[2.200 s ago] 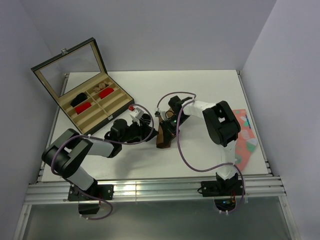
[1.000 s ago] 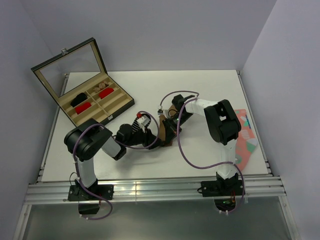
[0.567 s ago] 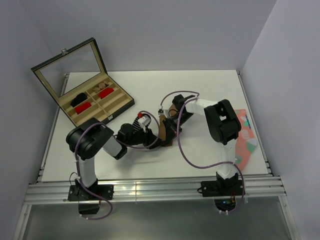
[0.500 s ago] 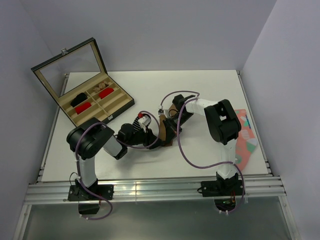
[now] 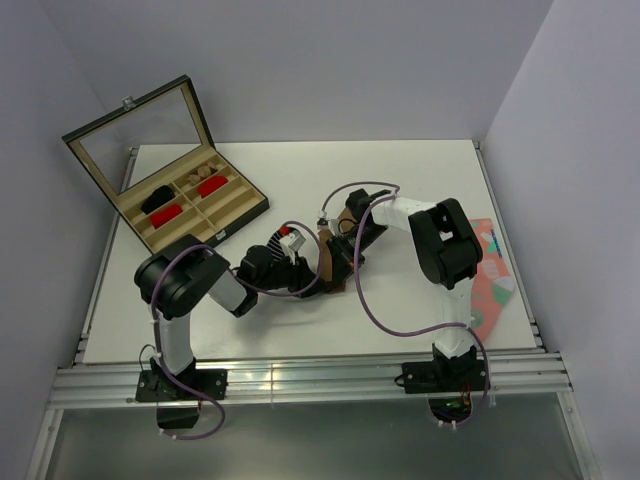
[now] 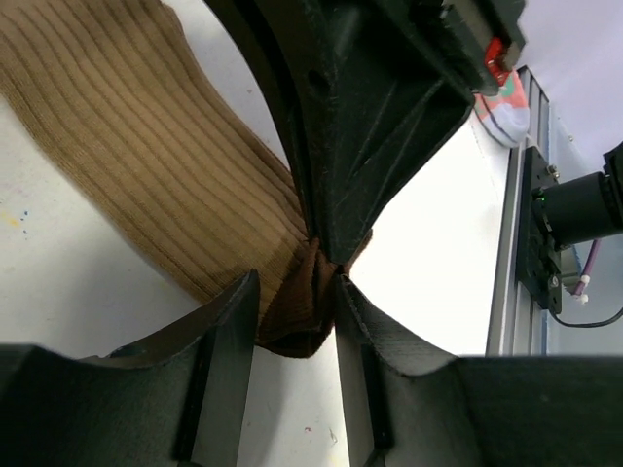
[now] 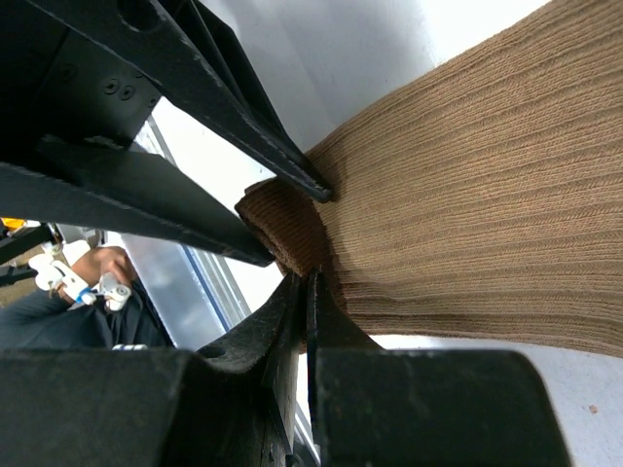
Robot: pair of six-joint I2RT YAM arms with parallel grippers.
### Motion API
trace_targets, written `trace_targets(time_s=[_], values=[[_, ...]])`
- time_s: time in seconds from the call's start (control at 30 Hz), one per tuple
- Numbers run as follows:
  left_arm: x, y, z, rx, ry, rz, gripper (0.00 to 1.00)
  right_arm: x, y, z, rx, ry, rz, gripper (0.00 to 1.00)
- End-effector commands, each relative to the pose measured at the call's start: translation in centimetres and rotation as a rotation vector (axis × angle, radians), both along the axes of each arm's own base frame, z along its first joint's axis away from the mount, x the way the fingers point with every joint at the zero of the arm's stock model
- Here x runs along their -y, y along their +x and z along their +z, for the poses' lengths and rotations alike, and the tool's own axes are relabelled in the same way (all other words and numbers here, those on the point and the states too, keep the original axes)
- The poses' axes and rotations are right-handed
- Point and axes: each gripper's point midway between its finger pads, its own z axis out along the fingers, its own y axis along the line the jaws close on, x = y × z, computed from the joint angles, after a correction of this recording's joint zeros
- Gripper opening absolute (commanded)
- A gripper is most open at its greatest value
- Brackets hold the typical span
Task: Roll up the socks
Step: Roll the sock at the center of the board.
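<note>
Gripping the doubled-over end of the tan sock [image 6: 146,146] with the left gripper [image 6: 292,311], one finger on each side of the fold. Meeting it from 12 o'clock with the right gripper [image 7: 304,290], clenched fully, tips pressed on the same fold, though impossible to tell whether any cloth sits between them; otherwise lying flat near the middle of the table [image 5: 400,170], with the open box [image 5: 190,205] well apart at 10 o'clock. Brought in from 9 o'clock over the last two seconds to reach that end, so probably only starting the first turn of the roll.
</note>
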Motion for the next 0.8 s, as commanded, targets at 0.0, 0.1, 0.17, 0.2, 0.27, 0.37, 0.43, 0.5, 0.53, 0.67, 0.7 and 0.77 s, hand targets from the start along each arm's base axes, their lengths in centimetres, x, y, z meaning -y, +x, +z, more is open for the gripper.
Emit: trace_targets(time_s=[0.0,0.1,0.17,0.2,0.27,0.37,0.43,0.5,0.53,0.67,0.7,0.77], values=[[0.6,0.6,0.1,0.037,0.021,0.006,0.41,-0.1,0.5,0.5,-0.003,0.019,-0.006,0.06],[0.7,0.7,0.0,0.036,0.029,0.014,0.39,-0.1,0.6,0.4,-0.002,0.017,-0.008,0.06],[0.6,0.7,-0.1,0.03,0.036,0.022,0.36,-0.1,0.7,0.4,0.0,0.016,-0.008,0.06],[0.6,0.7,0.0,0.029,0.035,0.024,0.36,-0.1,0.7,0.3,0.002,0.014,-0.008,0.06],[0.5,0.9,-0.2,0.02,0.048,0.033,0.31,0.0,0.7,0.2,0.005,0.01,-0.009,0.06],[0.6,1.1,0.1,0.006,0.063,0.045,0.21,0.1,0.8,-0.1,0.013,-0.003,-0.013,0.06],[0.6,1.4,-0.1,-0.019,0.098,0.067,0.16,0.2,1.0,-0.2,0.023,-0.011,-0.021,0.06],[0.5,1.7,-0.2,-0.031,0.127,0.099,0.08,0.4,1.2,-0.4,0.036,-0.032,-0.03,0.11],[0.5,1.6,-0.6,-0.058,0.169,0.102,0.05,0.5,1.5,-0.6,0.053,-0.037,-0.034,0.13],[0.8,1.4,-0.8,-0.092,0.239,0.119,0.0,0.7,2.2,-0.6,0.1,-0.064,-0.053,0.24],[0.8,1.4,-0.8,-0.1,0.252,0.122,0.0,0.8,2.3,-0.5,0.103,-0.071,-0.06,0.25],[1.0,1.5,-0.9,-0.128,0.279,0.13,0.0,0.9,2.6,-0.3,0.127,-0.075,-0.07,0.32]])
